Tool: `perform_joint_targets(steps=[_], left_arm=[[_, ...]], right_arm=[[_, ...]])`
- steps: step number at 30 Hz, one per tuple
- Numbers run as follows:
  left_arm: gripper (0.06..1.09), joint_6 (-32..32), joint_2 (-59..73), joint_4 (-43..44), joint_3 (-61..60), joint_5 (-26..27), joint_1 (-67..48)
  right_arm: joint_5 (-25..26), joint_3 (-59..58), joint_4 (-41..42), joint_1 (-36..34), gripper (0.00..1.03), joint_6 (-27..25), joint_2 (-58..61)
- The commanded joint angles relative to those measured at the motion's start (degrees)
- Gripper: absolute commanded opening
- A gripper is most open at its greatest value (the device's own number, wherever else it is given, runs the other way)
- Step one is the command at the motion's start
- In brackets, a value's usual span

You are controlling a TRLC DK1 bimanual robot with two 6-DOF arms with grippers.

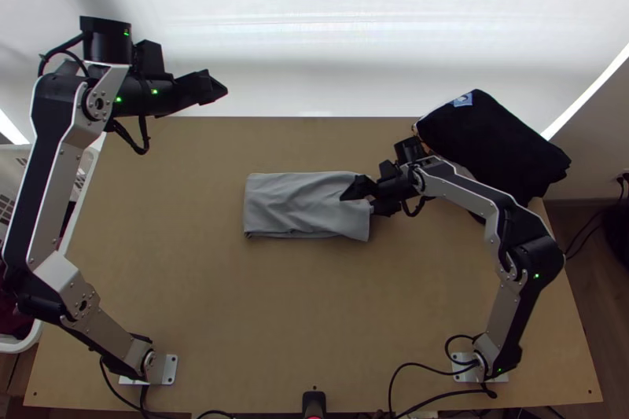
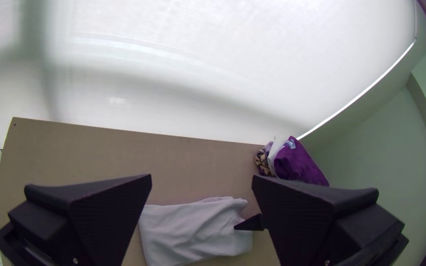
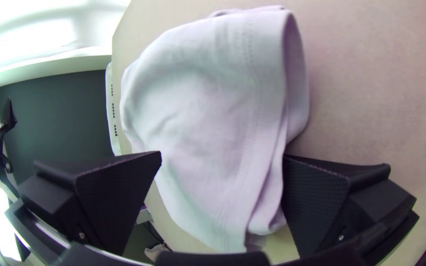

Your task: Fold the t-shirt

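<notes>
Holds left gripper (image 1: 218,89) released, upper left — moves right gripper (image 1: 358,203), jaws apart, at right end of folded grey t-shirt (image 1: 295,203), mid-frame.

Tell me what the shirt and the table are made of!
The grey shirt looks like soft, dull cloth, maybe cotton: it wrinkles and shows stitching. The table seems to be smooth wooden board: it's flat, tan and hardly shiny.
</notes>
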Motion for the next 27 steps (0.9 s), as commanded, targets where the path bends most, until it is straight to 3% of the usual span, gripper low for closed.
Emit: perform_joint_targets(steps=[1,9,12,14,18,27], left_arm=[[1.05,0.8,-2.0,0.1,-0.8,-0.2,1.0],[1.05,1.0,-3.2,-0.4,-0.8,-0.1,1.9],[1.05,1.0,-3.4,-0.4,-0.8,-0.1,2.3],[1.05,1.0,-3.6,-0.4,-0.8,-0.1,2.3],[1.05,1.0,-3.9,-0.4,-0.8,-0.1,2.4],[1.05,1.0,-4.2,-0.4,-0.8,-0.1,2.5]], right_arm=[[-0.4,3.1,0.5,1.9,0.98,2.0,2.2],[0.4,5.8,0.5,4.9,0.98,3.7,3.1],[0.9,5.6,0.5,5.4,0.85,4.2,3.0],[1.3,5.6,0.5,5.4,0.65,4.8,2.5],[2.3,5.4,0.5,4.5,0.02,6.2,0.3],[2.3,5.9,0.3,1.4,0.03,8.9,-10.3]])
